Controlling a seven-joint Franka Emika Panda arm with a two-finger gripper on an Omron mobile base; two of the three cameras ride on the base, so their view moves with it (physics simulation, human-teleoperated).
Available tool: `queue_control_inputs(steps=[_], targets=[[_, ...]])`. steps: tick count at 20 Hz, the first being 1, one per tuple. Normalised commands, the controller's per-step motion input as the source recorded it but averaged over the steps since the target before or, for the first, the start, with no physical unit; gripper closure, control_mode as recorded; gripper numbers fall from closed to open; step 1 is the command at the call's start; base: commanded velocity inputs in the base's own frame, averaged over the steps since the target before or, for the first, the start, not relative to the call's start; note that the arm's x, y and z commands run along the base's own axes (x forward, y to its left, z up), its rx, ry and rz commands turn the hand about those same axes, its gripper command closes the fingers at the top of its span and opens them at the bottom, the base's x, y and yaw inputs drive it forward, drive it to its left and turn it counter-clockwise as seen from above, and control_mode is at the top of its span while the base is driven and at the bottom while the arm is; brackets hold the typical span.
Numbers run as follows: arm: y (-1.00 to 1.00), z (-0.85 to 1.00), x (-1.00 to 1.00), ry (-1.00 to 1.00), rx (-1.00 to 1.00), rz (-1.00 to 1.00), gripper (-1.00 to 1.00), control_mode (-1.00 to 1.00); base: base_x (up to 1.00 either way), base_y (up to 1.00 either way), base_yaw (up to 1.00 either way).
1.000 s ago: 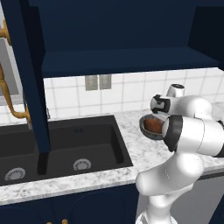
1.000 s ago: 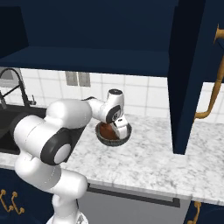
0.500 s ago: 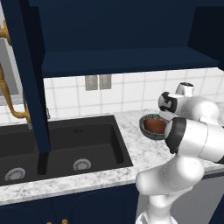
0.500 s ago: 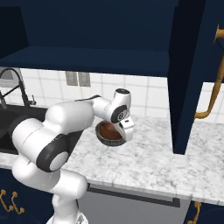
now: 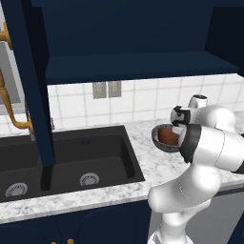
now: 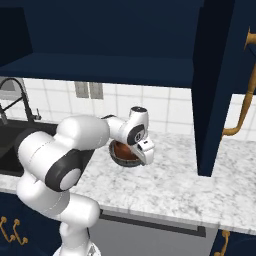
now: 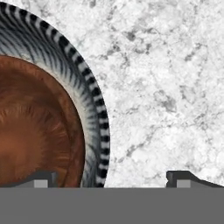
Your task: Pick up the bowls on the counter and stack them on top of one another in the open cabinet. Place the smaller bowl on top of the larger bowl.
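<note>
Reddish-brown smaller bowl [image 7: 35, 131] sits nested inside the larger bowl [image 7: 94, 109] on the marble tabletop [image 7: 166, 78]; base views show much of the striped rim. The tool [image 7: 111, 178] gapes wide, empty.

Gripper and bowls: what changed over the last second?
The gripper has opened wide and swung toward the right side of the bowls, its fingertips now straddling the grey bowl's rim. It holds nothing. The brown bowl stays nested in the grey bowl on the counter; the cabinet shelf is unchanged.
</note>
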Motion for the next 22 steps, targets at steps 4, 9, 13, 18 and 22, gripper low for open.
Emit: queue_control_inputs(steps=[4,9,13,18,22], targets=[[0.02,0.01,0.02,-0.07,0.00,0.00,-1.00,-1.00,0.00,0.00,0.00],[0.04,-0.03,0.09,-0.17,0.00,0.00,-1.00,-1.00,0.00,0.00,0.00],[-0.01,0.23,0.01,-0.22,0.00,0.00,-1.00,-1.00,0.00,0.00,0.00],[0.00,0.18,0.04,-0.07,0.00,0.00,-1.00,-1.00,0.00,0.00,0.00],[0.00,-0.10,0.30,0.02,-0.01,0.00,-1.00,-1.00,0.00,0.00,0.00]])
